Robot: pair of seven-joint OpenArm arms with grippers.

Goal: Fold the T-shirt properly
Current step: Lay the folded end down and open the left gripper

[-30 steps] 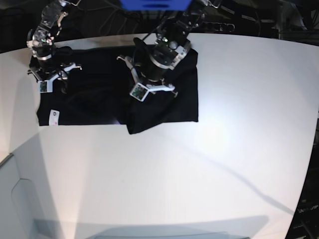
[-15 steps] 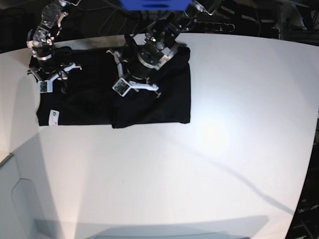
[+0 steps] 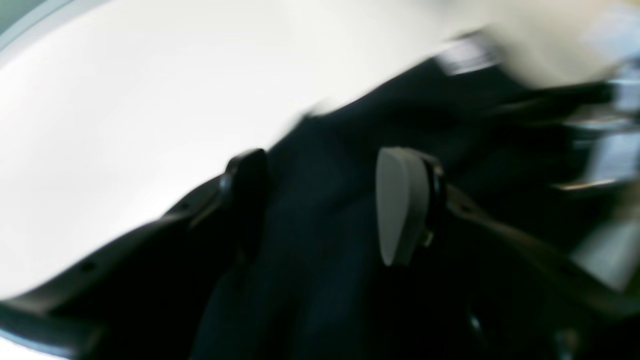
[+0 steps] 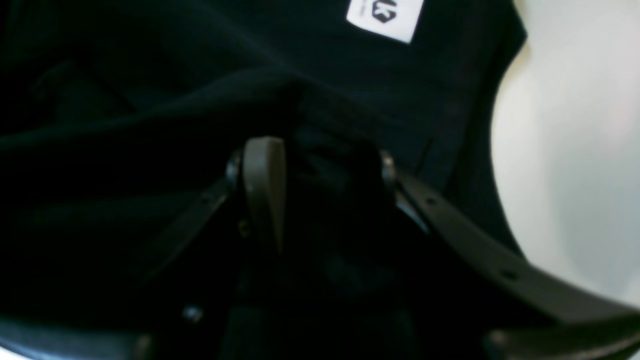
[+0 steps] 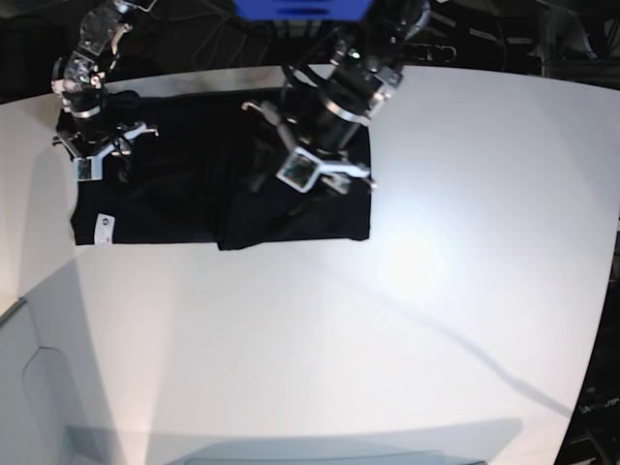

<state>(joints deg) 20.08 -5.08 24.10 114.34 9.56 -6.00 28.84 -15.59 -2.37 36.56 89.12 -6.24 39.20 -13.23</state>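
Shirt status: the black T-shirt point(image 5: 194, 189) lies flat at the far-left part of the white table point(image 5: 387, 320), roughly rectangular, with one side doubled over so a thicker layer sits on its right half. White label point(image 5: 103, 227) shows at the near-left corner of the cloth; the right wrist view sees the same label point(image 4: 385, 17) close to the shirt's edge, with bare table just beyond it.

Left gripper point(image 3: 325, 205): fingers spread, clear gap between the dark finger point(image 3: 247, 195) and the grey-padded one point(image 3: 400, 205). Only shirt fabric shows through the gap, nothing pinched between the pads. View is motion-blurred, but the fingers are well clear of the cloth below. In the base view this arm point(image 5: 329, 116) hangs over the right part of the shirt, above the doubled layer.

Right gripper point(image 4: 320, 190): jaws part way apart with black fabric showing below through the gap; the pads are above the cloth, so it's not pinching the T-shirt. In the base view it sits at the shirt's far-left corner point(image 5: 92, 145), well apart from the left arm.
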